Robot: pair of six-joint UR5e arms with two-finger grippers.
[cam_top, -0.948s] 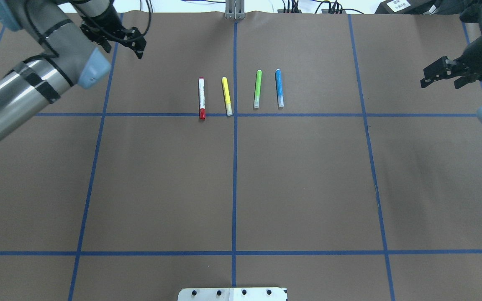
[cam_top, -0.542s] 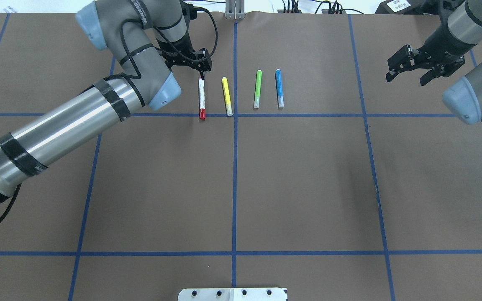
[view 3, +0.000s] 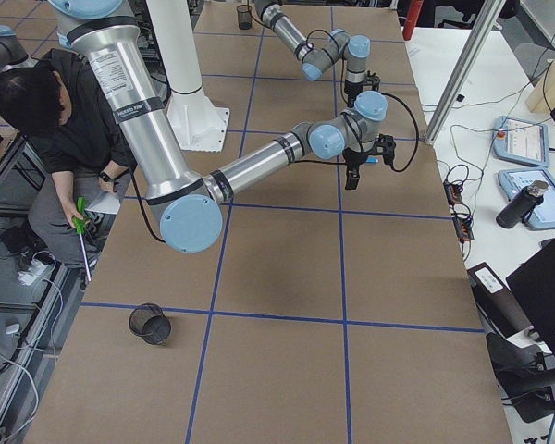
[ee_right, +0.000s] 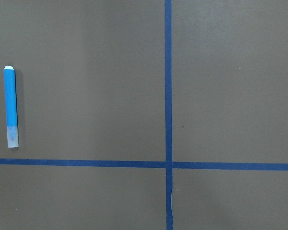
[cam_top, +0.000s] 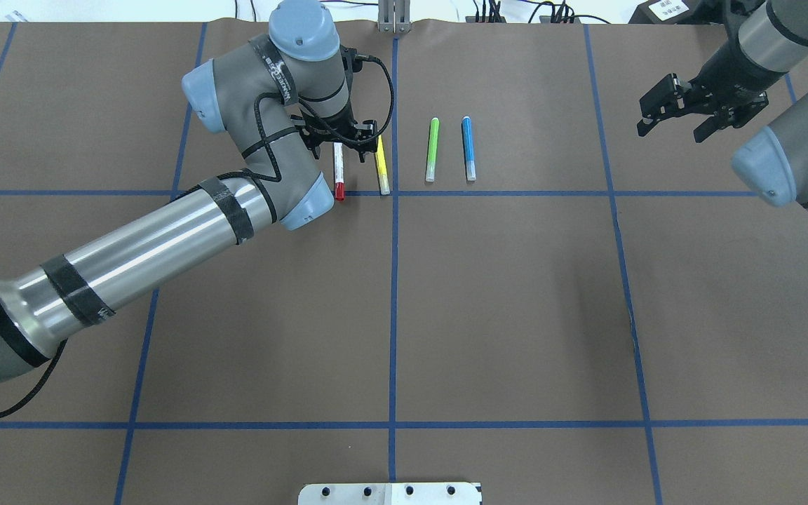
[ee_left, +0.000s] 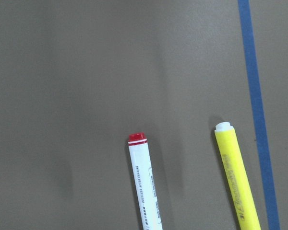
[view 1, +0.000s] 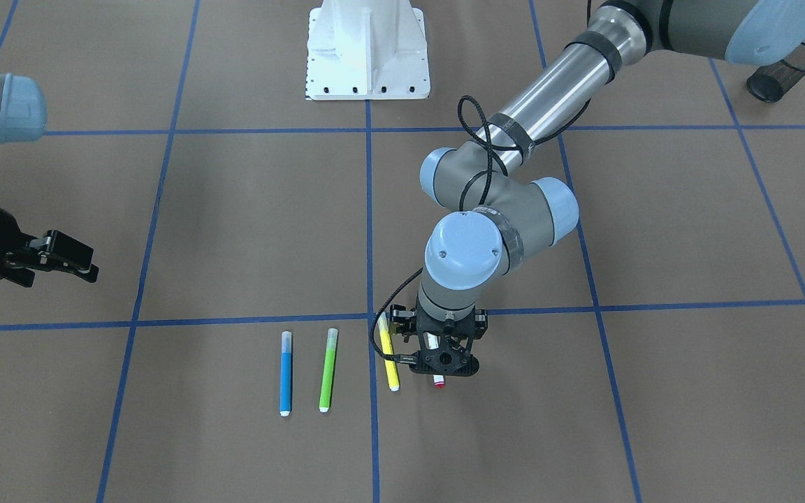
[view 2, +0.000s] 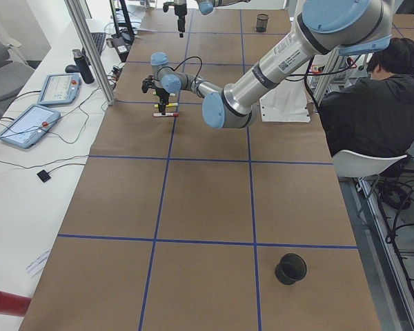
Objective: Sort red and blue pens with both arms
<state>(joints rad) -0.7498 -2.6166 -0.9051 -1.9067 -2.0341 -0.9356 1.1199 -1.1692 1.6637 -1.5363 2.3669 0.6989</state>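
My left gripper, jaws spread, hangs over the red pen; descending, it may nudge the neighbouring yellow marker. I note my right gripper likewise spread.

brown worktop with blue tape grid; on it a row: red pen, yellow marker, green marker, blue pen.

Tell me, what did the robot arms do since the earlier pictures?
The left gripper swung in from the far left and is now open over the red pen's far end, not gripping it. The right gripper slid a little inward toward the pens, open. The red pen, yellow marker, green marker and blue pen all lie where they were.
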